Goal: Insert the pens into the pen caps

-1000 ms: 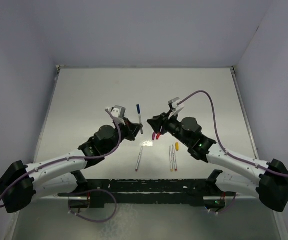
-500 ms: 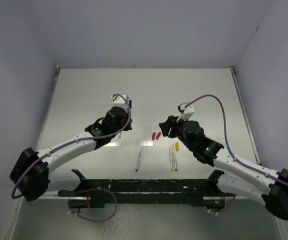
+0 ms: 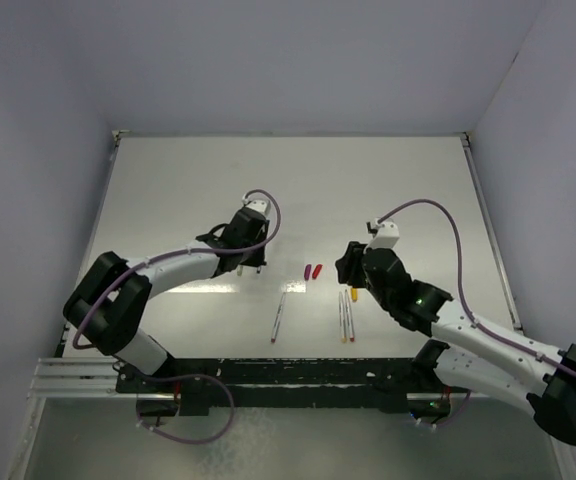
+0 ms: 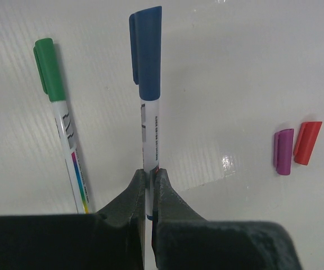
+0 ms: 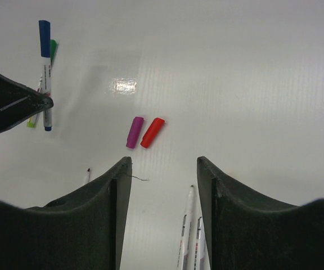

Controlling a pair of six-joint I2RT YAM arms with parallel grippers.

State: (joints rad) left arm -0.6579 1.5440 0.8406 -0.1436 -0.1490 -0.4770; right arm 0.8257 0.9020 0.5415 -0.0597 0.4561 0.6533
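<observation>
My left gripper (image 4: 151, 171) is shut on a white pen with a blue cap (image 4: 148, 53) and holds it low over the table. A green-capped pen (image 4: 61, 121) lies just left of it. A magenta cap (image 4: 283, 152) and a red cap (image 4: 307, 142) lie side by side to the right, also in the top view (image 3: 312, 271). My right gripper (image 5: 163, 160) is open and empty just short of these caps (image 5: 144, 132). Two uncapped pens (image 5: 188, 222) lie under it. Another uncapped pen (image 3: 279, 318) lies left of them. The orange-yellow cap shows in the top view.
The left arm (image 3: 168, 268) stretches across the left half of the white table (image 3: 418, 190). The right arm (image 3: 468, 330) runs from the near right corner. A black rail (image 3: 298, 380) lines the near edge. Walls stand close on three sides.
My left gripper has swung left and down with the blue-capped pen, to beside the green-capped pen. My right gripper has drawn back from it to above the two uncapped pens.
</observation>
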